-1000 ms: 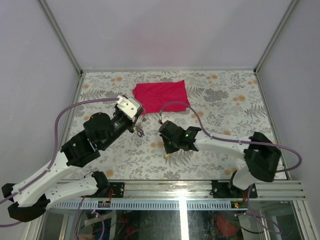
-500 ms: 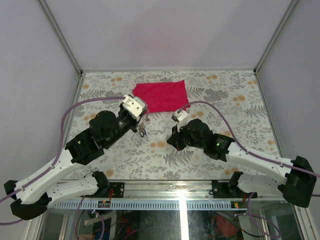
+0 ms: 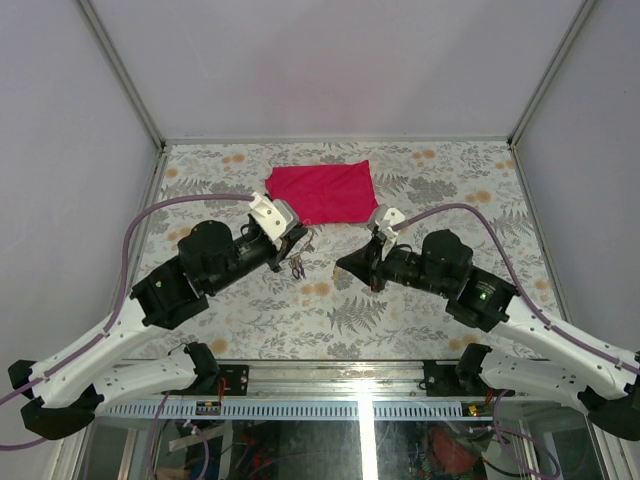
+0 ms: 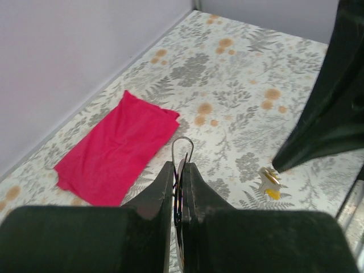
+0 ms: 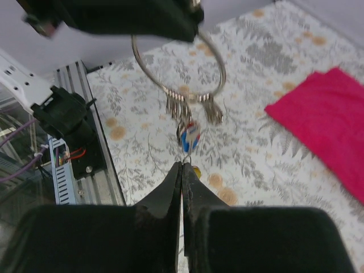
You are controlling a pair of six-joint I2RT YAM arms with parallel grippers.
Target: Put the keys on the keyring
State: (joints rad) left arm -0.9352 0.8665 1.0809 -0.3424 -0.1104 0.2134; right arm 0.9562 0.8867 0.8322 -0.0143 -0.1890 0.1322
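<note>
My left gripper (image 3: pixel 297 242) is shut on the thin silver keyring (image 4: pixel 182 142) and holds it above the table. In the right wrist view the keyring (image 5: pixel 193 98) hangs with several keys (image 5: pixel 176 107) on it, and a blue and red key head (image 5: pixel 189 136) is lowest. My right gripper (image 3: pixel 343 266) is shut and points left at the ring from a short distance. Its jaws (image 5: pixel 183 165) are pressed together. A yellow-headed key (image 4: pixel 268 183) hangs from the right fingertips, above the table.
A red cloth (image 3: pixel 322 192) lies flat at the back middle of the floral table (image 3: pixel 450 190). Grey walls close in the left, right and back. An aluminium rail (image 3: pixel 360 380) runs along the near edge.
My right gripper has lifted off the table near the front, turned, and now points left at the ring. My left gripper has moved slightly right with the ring.
</note>
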